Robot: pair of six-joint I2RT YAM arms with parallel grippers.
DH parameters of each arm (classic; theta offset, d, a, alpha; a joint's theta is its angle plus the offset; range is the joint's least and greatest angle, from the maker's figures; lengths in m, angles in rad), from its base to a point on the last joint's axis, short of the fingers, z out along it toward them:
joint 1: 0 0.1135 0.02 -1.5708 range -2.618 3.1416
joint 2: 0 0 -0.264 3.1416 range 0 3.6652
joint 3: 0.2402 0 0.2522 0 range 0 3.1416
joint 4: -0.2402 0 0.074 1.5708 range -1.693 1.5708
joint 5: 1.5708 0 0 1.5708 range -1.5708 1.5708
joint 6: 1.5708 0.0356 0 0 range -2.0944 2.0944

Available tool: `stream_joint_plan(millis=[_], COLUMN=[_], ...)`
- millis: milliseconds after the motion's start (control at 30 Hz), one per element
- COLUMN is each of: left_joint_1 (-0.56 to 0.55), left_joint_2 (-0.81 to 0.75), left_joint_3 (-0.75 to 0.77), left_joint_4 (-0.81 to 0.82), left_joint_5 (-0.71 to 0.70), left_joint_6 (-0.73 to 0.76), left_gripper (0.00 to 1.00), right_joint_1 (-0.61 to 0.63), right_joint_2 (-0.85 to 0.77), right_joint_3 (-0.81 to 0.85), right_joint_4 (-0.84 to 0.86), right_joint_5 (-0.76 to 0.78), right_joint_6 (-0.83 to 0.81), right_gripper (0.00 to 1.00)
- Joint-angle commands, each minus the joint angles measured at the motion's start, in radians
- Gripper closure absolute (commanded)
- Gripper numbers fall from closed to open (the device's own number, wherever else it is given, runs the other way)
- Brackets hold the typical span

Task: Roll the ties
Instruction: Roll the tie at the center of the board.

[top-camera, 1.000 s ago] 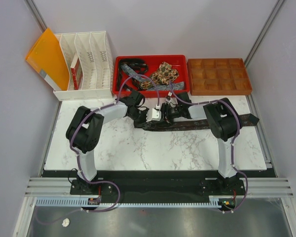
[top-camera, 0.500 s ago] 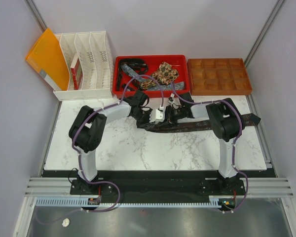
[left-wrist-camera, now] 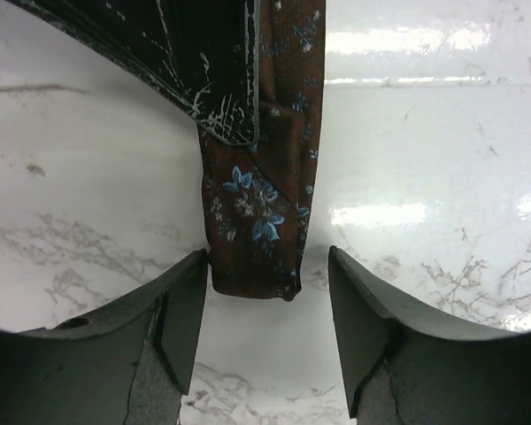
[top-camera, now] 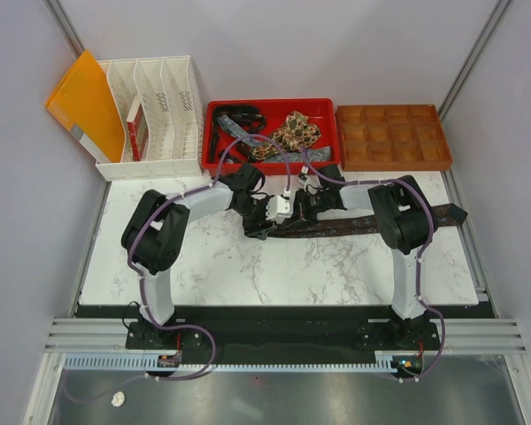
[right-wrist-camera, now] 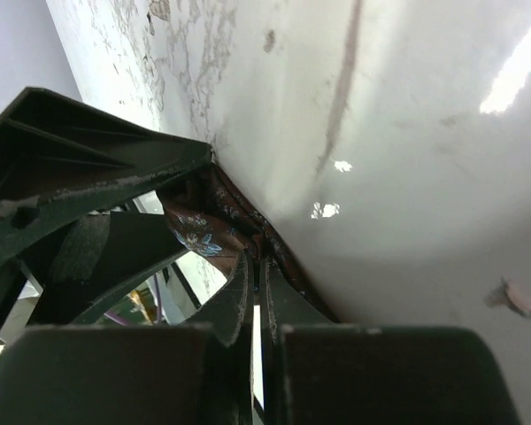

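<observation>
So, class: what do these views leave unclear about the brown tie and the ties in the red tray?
- Top view: the left wrist covers one end of the brown tie.
- Left wrist view: the top edge cuts the tie off beyond the open left gripper.
- Right wrist view: the shut right gripper itself hides whether it pinches fabric.
- Top view: the heaped ties in the red tray are too small to count.
</observation>
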Motion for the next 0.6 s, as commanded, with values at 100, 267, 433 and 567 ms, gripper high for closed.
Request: stream_joint_plan(millis=[100,267,433,567], left_joint_1=[0.057,0.060,0.060,0.057], left_joint_2=[-0.052,-0.051,-0.063,-0.072], left_joint_3=[-0.054,-0.057,-0.034,-0.007], left_joint_4=[-0.014,0.000,0.000,0.000], left_joint_5=[0.024,0.031,0.054,0.077], left_joint_6=[-0.012,-0.002,-0.008,-0.025], left_gripper=[0.34,0.37,0.52,0.60], right_joint_1=[0.037,0.041,0.051,0.059], right_joint_2=[0.089,0.090,0.086,0.090], right_joint_3=[0.055,0.046,0.040,0.047], right_joint_4=[-0.037,-0.039,-0.040,-0.040], right_joint_5=[0.215,0.241,0.266,0.275], right_joint_6=[-0.145,-0.154,-0.156,-0.151], right_gripper=[1.00,1.00,1.00,1.00])
